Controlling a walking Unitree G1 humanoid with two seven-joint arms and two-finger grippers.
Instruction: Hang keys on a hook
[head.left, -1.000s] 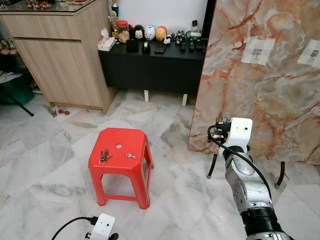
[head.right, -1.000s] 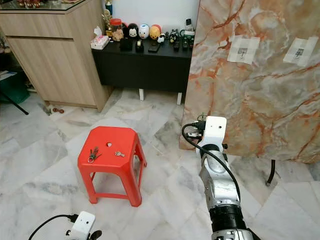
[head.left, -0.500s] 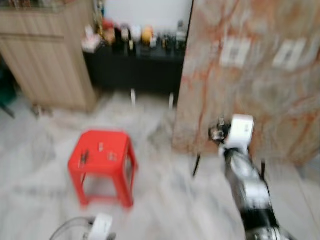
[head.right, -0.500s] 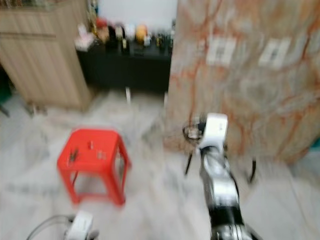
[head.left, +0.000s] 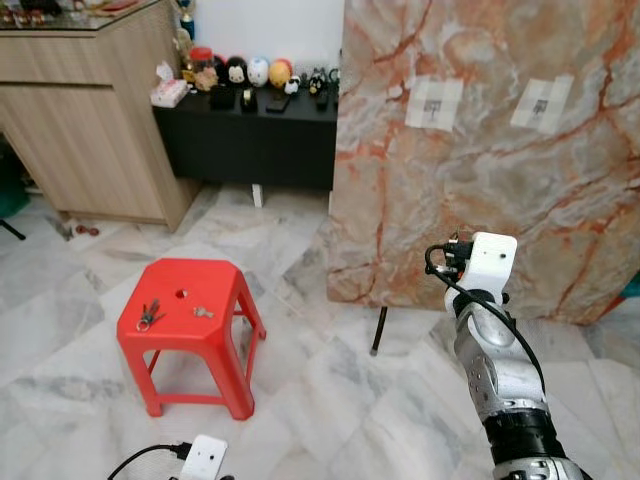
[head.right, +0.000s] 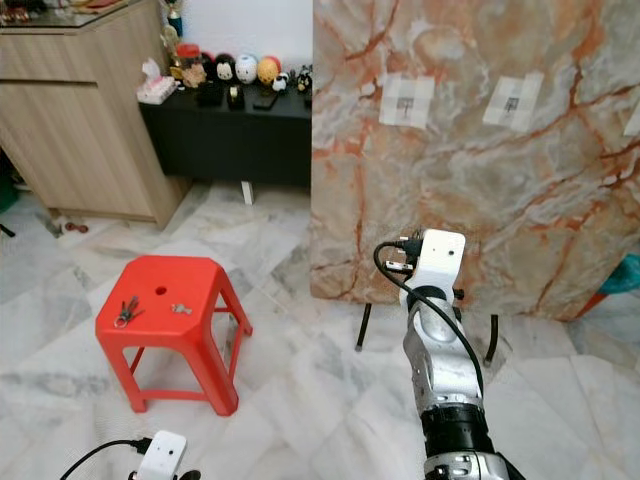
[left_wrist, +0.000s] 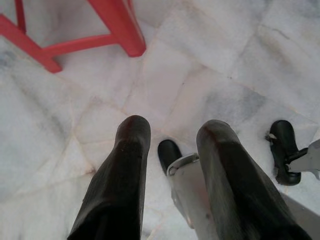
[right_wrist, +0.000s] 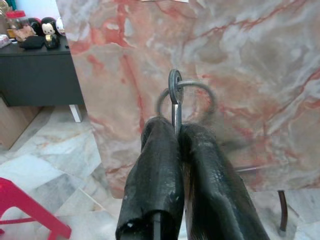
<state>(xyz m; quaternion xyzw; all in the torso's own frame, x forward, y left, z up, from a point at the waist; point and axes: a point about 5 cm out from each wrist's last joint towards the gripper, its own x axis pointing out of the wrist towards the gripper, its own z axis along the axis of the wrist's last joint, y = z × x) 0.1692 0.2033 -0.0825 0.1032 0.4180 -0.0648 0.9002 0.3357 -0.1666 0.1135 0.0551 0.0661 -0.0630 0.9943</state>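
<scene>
My right gripper is shut on a small metal key that carries a wire ring. It is held up in front of a tall marble-patterned board. High on that board are three white patches, each with a small hook: one on the left, one on the right, one at the right edge of the view. The right arm's white wrist is well below them. A key bunch and a single key lie on a red stool. My left gripper hangs open over the floor.
The board stands on thin black legs on the marble floor. Behind it on the left are a low black sideboard with figurines and a wooden cabinet. One red stool leg is close to the left gripper.
The camera has swung to the right, through a blurred frame, so the board now sits more central and the stool further left. The right gripper stays raised with the key.
</scene>
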